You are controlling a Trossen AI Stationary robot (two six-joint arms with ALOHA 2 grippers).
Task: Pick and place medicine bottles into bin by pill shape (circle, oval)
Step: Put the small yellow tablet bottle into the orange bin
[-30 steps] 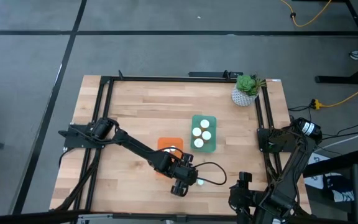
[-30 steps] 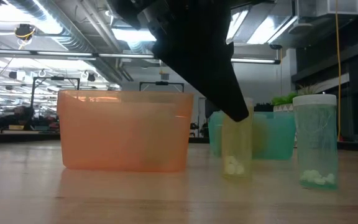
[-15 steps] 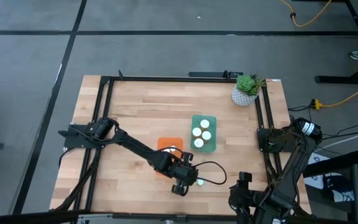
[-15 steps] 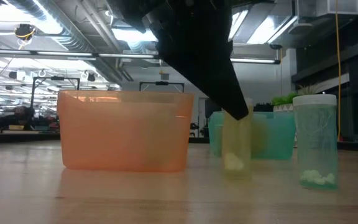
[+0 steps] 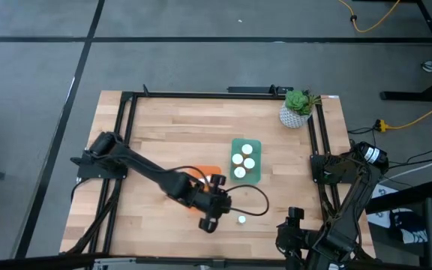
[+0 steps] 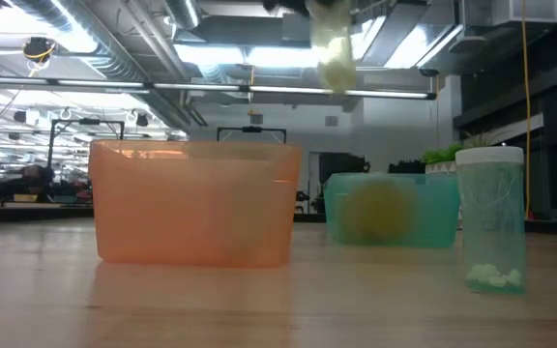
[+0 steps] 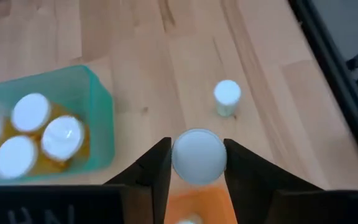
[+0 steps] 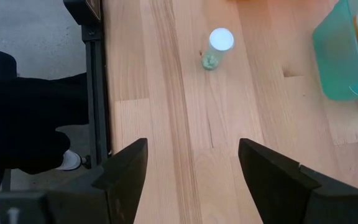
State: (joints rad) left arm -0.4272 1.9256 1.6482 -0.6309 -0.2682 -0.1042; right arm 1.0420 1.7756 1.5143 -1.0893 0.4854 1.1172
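Observation:
A medicine bottle with a white cap [image 7: 197,152] hangs high above the table, with my left gripper [image 7: 197,157] shut on it, near the orange bin [image 5: 201,173]. In the low view its yellowish body [image 6: 335,48] shows at the top edge. A second medicine bottle [image 5: 241,220] stands upright on its base on the table, near the front edge. The teal bin [image 5: 255,177] holds four white-capped bottles [image 5: 242,159]. My right gripper [image 8: 191,162] stands open at the table's near right, with nothing between its fingers. My left gripper pinches the bottle between its two fingers [image 7: 156,168], one on either side of its top at the white cap's rim [image 7: 178,158]. The fingers slant down from the table's left. The bottle is lifted clear, roughly upright, cap up, above the orange bin's edge [image 7: 199,205].
A potted plant in a white pot [image 5: 295,109] stands at the far right corner. A black frame [image 5: 126,127] runs along the table's edges. Bare wood lies to the left and behind the bins.
My left gripper has risen from the table with the yellowish bottle, which stood on the wood in front of the teal bin and now hangs clear, high above it. The gripper has also drawn a little toward the orange bin.

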